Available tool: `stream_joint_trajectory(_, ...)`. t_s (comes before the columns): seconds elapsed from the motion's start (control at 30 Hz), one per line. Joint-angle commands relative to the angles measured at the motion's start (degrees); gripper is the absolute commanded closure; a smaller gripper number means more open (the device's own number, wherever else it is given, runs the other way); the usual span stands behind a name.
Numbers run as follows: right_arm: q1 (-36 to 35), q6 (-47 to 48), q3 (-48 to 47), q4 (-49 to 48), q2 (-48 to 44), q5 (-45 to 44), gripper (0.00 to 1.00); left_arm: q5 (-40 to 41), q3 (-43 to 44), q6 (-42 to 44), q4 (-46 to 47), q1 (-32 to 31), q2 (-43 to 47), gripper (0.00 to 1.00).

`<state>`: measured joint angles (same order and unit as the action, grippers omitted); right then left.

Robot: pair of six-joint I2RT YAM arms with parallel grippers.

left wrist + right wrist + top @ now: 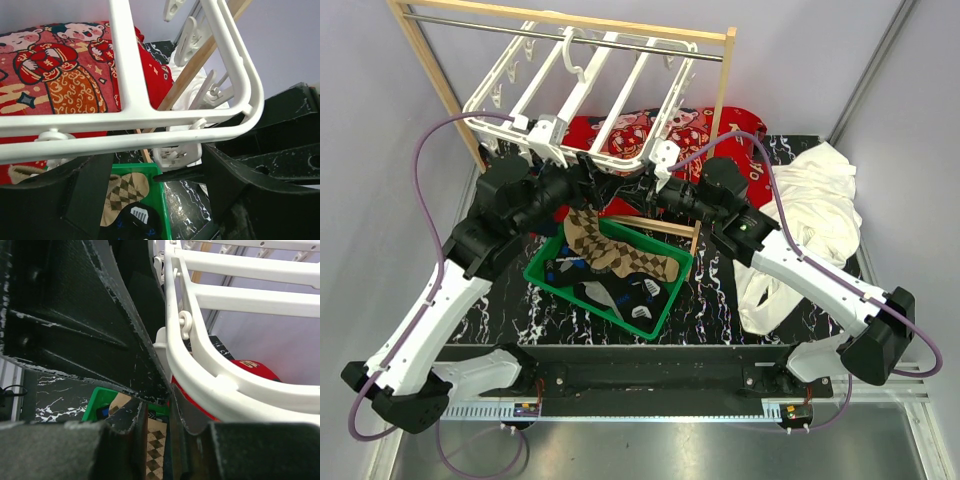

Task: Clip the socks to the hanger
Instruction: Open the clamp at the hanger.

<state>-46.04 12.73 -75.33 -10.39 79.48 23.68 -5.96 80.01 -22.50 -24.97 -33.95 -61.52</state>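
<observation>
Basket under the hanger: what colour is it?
The basket is green, clearest in the top external view.

A black tabletop [510,320] veined with white marbling carries everything here, and a green basket [560,290] sits on it near the middle, turned at an angle to the edges. At the far side a red printed cloth [745,130] lies in a thick heap on the surface, and a wooden rack [440,85] stands over that end. A big white cloth [825,210] lies crumpled along the right side, reaching from beside the red cloth down towards the near edge.
</observation>
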Motion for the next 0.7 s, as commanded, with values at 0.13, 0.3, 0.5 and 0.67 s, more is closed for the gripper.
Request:
stream_joint_trajectory(0.13, 0.07, -0.43, -2.45, -1.65, 0.32, 0.66, 1.0, 5.16, 4.45, 1.67, 4.32, -3.04, 0.08, 0.35)
stream_joint_trajectory(0.3, 0.07, -0.51, -2.37, -1.82, 0.32, 0.66, 1.0, 8.33, 4.63, 2.46, 4.58, -4.45, -0.01, 0.41)
stream_joint_trajectory(0.5, 0.07, -0.43, -2.45, -1.82, 0.5, 0.49, 1.0, 10.7, 4.72, 2.99, 4.49, -5.42, -0.45, 0.54)
stream_joint_trajectory(0.67, 0.07, -0.43, -1.23, -1.38, 0.76, -1.26, 0.94, 11.67, 4.63, 4.13, 5.28, -5.6, -0.62, 0.71)
